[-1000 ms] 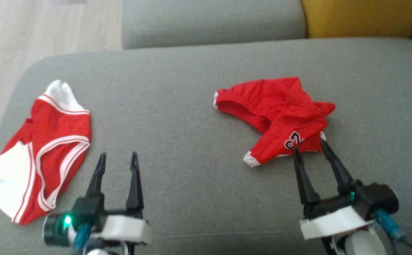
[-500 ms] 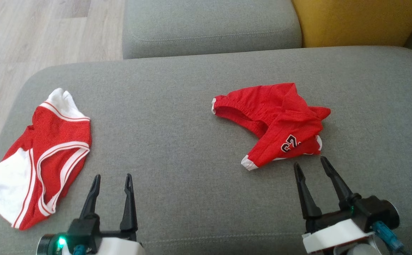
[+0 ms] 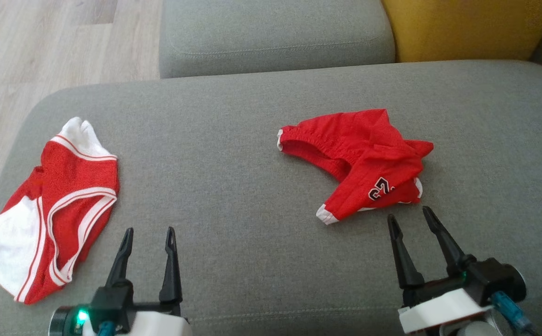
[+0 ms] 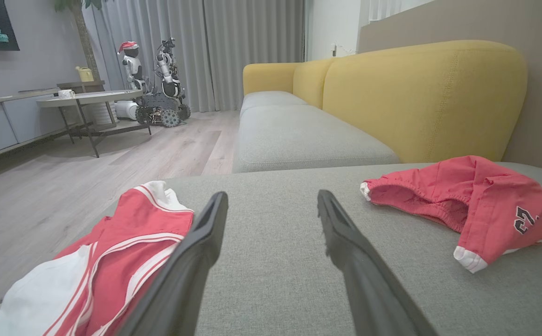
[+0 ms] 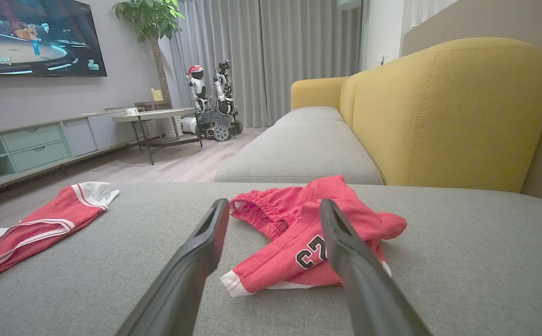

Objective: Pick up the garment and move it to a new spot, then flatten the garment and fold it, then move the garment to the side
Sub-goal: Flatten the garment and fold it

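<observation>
Two hands released, empty: the right hand (image 3: 409,213) points at the crumpled red shorts (image 3: 369,154), just short, likely lined up to grasp; the left hand (image 3: 149,229) waits apart.

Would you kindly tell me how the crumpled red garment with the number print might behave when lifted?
The red garment is probably floppy: it lies crumpled in soft folds, so it should sag when lifted. It looks thin and light; a push would likely bunch it on the grey cushion.

The red garment (image 3: 364,158) lies crumpled on the grey cushion (image 3: 233,154), its white-trimmed hem and black number facing up.
</observation>
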{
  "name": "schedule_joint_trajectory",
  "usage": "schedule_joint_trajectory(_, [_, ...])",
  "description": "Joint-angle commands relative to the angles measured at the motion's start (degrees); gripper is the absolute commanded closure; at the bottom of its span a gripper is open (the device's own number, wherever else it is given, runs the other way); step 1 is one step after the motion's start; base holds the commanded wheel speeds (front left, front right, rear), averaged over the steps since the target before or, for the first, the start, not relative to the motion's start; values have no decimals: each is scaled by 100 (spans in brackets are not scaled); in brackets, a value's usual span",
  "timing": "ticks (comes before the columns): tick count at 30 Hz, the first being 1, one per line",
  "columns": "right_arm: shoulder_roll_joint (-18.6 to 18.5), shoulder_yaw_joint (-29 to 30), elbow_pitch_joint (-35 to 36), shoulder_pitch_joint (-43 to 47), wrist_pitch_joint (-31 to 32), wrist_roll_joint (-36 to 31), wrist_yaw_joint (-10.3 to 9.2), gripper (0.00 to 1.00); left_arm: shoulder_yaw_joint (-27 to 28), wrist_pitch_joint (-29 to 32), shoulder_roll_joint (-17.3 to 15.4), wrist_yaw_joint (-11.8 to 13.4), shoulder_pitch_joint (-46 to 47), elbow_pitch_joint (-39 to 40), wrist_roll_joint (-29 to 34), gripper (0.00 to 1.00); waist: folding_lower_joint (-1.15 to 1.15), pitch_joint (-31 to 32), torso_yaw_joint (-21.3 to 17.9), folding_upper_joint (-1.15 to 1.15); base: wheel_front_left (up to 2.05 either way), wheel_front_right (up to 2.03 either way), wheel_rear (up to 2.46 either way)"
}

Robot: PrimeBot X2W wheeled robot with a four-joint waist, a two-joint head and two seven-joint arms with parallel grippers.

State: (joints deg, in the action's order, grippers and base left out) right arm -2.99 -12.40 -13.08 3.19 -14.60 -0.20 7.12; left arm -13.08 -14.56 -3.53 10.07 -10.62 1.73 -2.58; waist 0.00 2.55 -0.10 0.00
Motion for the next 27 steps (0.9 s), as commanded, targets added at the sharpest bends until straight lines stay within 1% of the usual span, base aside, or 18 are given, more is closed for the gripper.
schedule_joint_trajectory(1, [11, -127, 170, -205, -40, 28, 36, 0, 177, -43, 45, -9, 310, 161, 44, 0, 0, -4, 5, 0, 0, 0, 0])
schedule_joint_trajectory(10, [11, -106, 128, -209, -40, -19, 36, 0, 120, -43, 58, 25, 328, 104, 55, 0, 0, -5, 22, 0, 0, 0, 0])
schedule_joint_trajectory(15, [11, -243, -156, -361, -40, -147, 36, 0, 46, -43, 61, 29, 377, 104, 64, 0, 0, -80, 100, 0, 0, 0, 0])
schedule_joint_trajectory(21, [11, -469, -783, -1029, -40, -285, 36, 0, -139, -44, 64, 1, 539, 117, 63, 0, 0, -303, 339, 0, 0, 0, 0])
schedule_joint_trajectory(25, [11, -488, -1714, -1500, -40, -575, 36, 0, -319, -44, 64, -3, 665, 145, 42, 0, 0, -495, 559, 0, 0, 0, 0])
schedule_joint_trajectory(27, [11, -412, -2105, -1722, -40, -621, 36, 0, -388, -44, 64, 10, 725, 145, 36, 0, 0, -589, 650, 0, 0, 0, 0])
